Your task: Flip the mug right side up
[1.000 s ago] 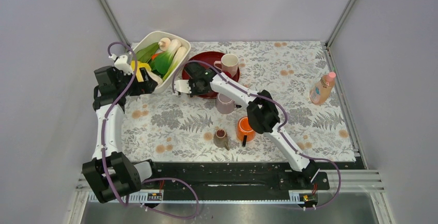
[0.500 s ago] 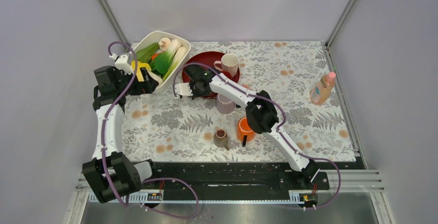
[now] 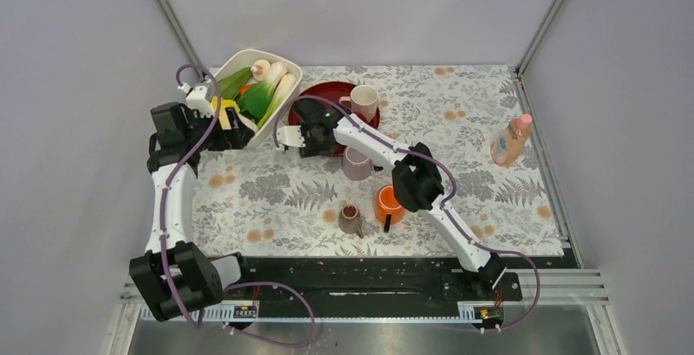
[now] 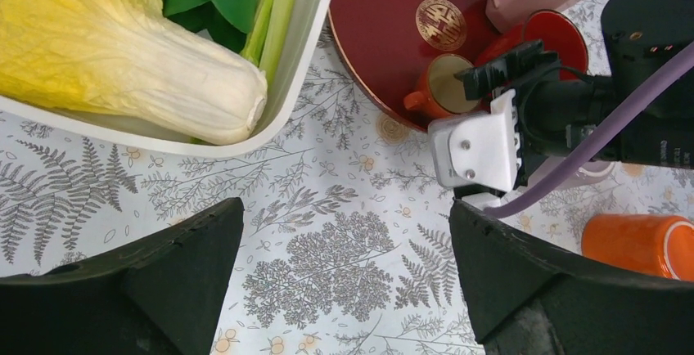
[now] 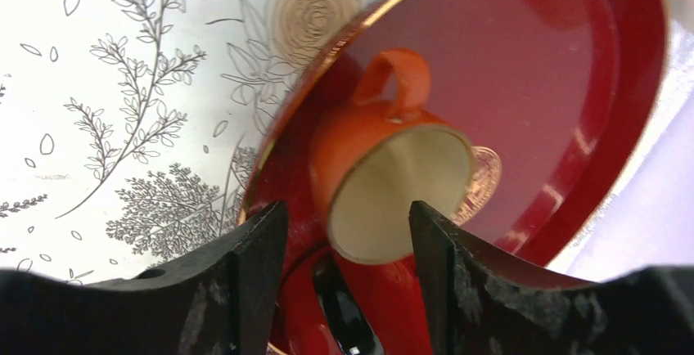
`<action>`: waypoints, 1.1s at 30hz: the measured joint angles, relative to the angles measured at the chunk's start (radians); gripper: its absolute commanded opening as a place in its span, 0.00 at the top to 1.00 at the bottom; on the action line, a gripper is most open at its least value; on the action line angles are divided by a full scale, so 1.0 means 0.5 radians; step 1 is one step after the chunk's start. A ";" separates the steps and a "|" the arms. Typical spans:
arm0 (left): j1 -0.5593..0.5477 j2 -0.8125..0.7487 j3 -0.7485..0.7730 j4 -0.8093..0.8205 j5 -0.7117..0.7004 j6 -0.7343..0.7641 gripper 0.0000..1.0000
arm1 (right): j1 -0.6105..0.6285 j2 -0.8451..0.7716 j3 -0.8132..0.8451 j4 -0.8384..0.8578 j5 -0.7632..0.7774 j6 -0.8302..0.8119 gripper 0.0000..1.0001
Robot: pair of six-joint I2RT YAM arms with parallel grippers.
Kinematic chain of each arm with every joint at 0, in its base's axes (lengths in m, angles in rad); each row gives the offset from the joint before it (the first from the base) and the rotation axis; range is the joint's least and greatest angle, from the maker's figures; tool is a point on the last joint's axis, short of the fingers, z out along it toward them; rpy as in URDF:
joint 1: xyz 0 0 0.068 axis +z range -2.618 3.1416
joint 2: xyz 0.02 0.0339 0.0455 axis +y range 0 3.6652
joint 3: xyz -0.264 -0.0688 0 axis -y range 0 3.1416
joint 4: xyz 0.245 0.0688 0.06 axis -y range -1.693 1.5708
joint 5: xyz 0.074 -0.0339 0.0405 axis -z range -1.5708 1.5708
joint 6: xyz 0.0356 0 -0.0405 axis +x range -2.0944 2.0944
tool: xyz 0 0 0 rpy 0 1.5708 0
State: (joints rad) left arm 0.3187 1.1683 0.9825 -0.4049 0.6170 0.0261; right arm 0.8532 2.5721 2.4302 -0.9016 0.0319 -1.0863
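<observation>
A small orange mug (image 5: 385, 175) with a cream inside stands on the red tray (image 5: 556, 69), its mouth up and its handle toward the tray's rim. The left wrist view shows the same mug (image 4: 438, 85) near the tray's front edge (image 4: 385, 36). My right gripper (image 5: 348, 232) hangs over it, open, one finger on each side of the rim and neither pressing it. From above, the right gripper (image 3: 304, 136) hides the mug. My left gripper (image 4: 344, 216) is open over bare cloth beside the white dish, holding nothing.
A white dish (image 3: 282, 105) of vegetables stands at the back left. A pink mug (image 3: 364, 100) shares the tray. Another pink mug (image 3: 357, 163), an orange cup (image 3: 389, 205) and a small brown cup (image 3: 350, 218) sit mid-table. A bottle (image 3: 509, 141) is at the right.
My right gripper's jaws have parted, and the orange mug now stands free on the tray. The right wrist shifted slightly over the tray. The left arm barely moved.
</observation>
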 measured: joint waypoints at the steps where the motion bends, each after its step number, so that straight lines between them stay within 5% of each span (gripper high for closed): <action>1: -0.011 0.000 0.019 -0.025 0.000 0.014 0.01 | 0.001 -0.014 -0.002 0.006 0.011 0.017 0.32; 3: -0.043 0.000 0.071 -0.072 0.000 0.057 0.01 | 0.002 -0.083 -0.037 0.040 0.029 0.063 0.27; 6: -0.119 0.000 0.191 -0.180 -0.001 0.161 0.01 | 0.006 -0.304 -0.200 0.118 0.071 0.142 0.02; 12: -0.523 -0.027 0.481 -0.449 0.050 0.494 0.01 | 0.018 -0.854 -0.482 0.312 0.208 0.459 0.01; 18: -1.455 -0.159 0.558 -0.766 0.077 1.025 0.01 | -0.097 -1.472 -0.922 0.458 0.417 0.978 0.01; 24: -2.471 -0.039 0.549 -1.015 -0.173 1.524 0.01 | -0.523 -1.994 -1.666 0.473 0.485 1.560 0.01; 28: -2.931 0.325 0.512 -1.002 -0.494 1.704 0.12 | -0.832 -2.275 -2.210 0.501 0.480 1.847 0.00; 33: -3.141 0.768 0.438 -0.855 -0.823 1.868 0.43 | -0.858 -2.589 -2.593 0.535 0.430 1.986 0.00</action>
State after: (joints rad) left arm -1.2518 1.5524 1.2015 -0.8326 0.2054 0.9604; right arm 0.4244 1.2778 1.1339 -0.6342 0.2466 -0.0933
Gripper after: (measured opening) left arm 0.714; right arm 0.993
